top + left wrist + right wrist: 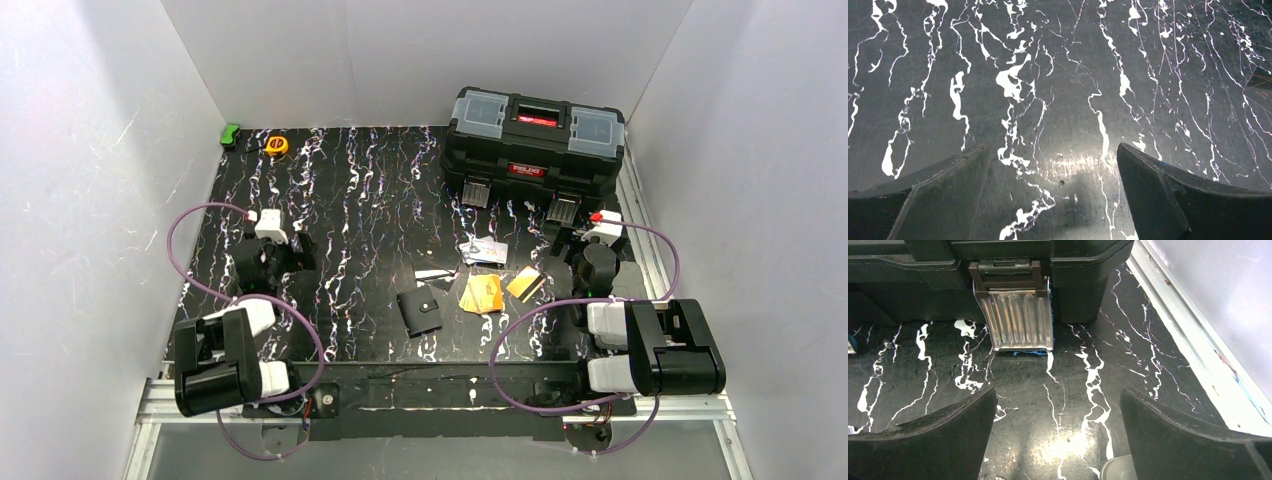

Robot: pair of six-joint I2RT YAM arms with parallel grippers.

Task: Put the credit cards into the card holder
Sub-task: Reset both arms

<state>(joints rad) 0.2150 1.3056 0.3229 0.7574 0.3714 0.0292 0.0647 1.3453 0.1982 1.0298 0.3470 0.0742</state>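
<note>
**Top external view.**
- Table (350, 200): black surface with white marbled streaks, white walls on three sides.
- Toolbox (535, 145): large, black with grey lid compartments and a red label. Upper right of the frame, lid closed.
- Tape measure (276, 145): yellow, upper left, near the back edge.
- Green object (230, 134): small, just left of the tape measure; type cannot be told.
- Card holder (419, 310): small black square wallet, closed, lying flat at lower centre.
- Credit cards (482, 293): loose on the table, none in the card holder.
  - An orange stack lies just right of the card holder.
  - A gold card sits right of that stack.
  - A silver-white card lies above the stack, toward the toolbox.
  - A pale card lies just above the card holder.
- Left gripper (272, 262): centre left, well apart from the cards, holding nothing.
- Right gripper (590, 250): centre right, between the toolbox and the gold card, holding nothing.

**Left wrist view.**
- Both black fingers (943, 200) rise from the lower corners, spread wide.
- Only bare marbled table shows between them.

**Right wrist view.**
- Fingers (1188, 440) at the lower corners, spread wide, with nothing between them.
- Toolbox front fills the top of the frame.
- Latch (1015, 315): ribbed metal, hanging down at upper centre.
- Rail (1193, 335): pale metal, running diagonally down the right side against the wall.
</note>
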